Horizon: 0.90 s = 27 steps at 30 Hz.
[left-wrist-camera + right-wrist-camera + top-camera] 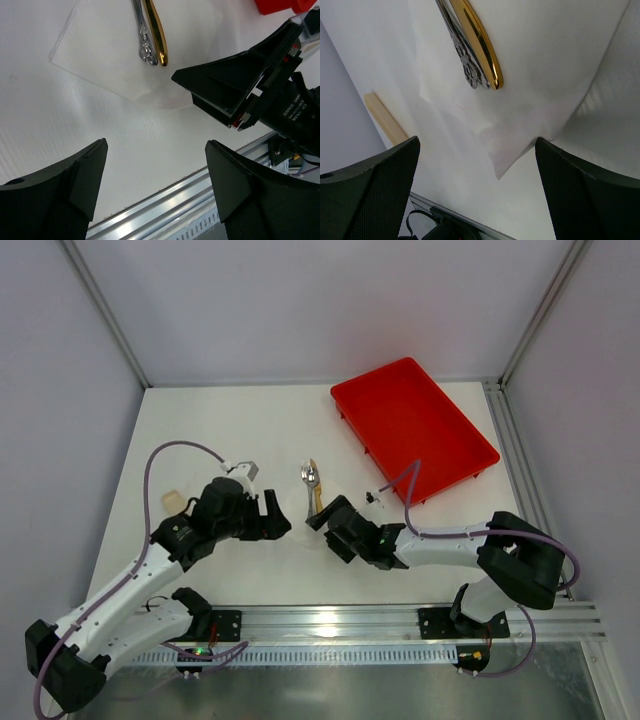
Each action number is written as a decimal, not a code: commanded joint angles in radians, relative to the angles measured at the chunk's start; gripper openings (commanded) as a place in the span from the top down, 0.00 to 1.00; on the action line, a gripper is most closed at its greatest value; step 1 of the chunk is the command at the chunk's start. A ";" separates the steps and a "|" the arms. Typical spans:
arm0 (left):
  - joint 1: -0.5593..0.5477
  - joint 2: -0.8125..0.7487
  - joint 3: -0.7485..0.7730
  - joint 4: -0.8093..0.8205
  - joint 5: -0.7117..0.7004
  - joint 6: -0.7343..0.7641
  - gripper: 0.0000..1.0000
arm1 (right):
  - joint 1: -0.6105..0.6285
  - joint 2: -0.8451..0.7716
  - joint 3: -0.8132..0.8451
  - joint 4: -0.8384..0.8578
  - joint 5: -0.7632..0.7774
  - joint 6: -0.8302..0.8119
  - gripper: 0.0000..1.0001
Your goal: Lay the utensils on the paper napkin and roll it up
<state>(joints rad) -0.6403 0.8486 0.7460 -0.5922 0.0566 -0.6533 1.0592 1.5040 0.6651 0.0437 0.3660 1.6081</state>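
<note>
White table [250, 430], plain and matte. Directly on it, just ahead of the left pincer [278, 517] and the right pincer [322, 515], between the two: thin white paper napkin [110, 50], flat, creased at the nearest corner. Far beyond the right pincer and to its right, well apart: red tray [412, 427], lying askew. Left of the left pincer, back beside its wrist: small beige piece [174, 502].

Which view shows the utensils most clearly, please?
The right wrist view: the utensils show large and sharp, silver and gold handles side by side. The left wrist view shows the handle ends smaller; the top view shows them whole but tiny.
</note>
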 commanded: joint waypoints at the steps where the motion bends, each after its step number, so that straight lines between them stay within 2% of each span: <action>1: 0.002 -0.002 -0.045 0.072 0.052 -0.022 0.18 | 0.005 -0.011 0.034 0.008 0.047 0.006 0.04; 2: 0.002 0.000 -0.056 0.083 0.067 -0.031 0.26 | 0.007 -0.014 0.030 0.007 0.042 0.003 0.04; 5: 0.002 0.000 -0.095 0.135 0.118 -0.052 0.38 | 0.005 -0.030 0.008 0.019 0.037 0.015 0.04; 13: -0.021 0.064 -0.197 0.359 0.187 -0.065 0.57 | 0.005 -0.054 -0.032 0.076 0.021 0.029 0.04; 22: -0.127 0.251 -0.204 0.471 0.138 -0.106 0.63 | 0.005 -0.080 -0.065 0.134 0.019 0.010 0.05; 27: -0.142 0.283 -0.238 0.509 0.111 -0.140 0.58 | 0.004 -0.080 -0.082 0.160 0.013 0.012 0.05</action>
<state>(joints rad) -0.7761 1.1217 0.5243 -0.1669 0.1982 -0.7612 1.0592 1.4464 0.5938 0.1478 0.3527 1.6253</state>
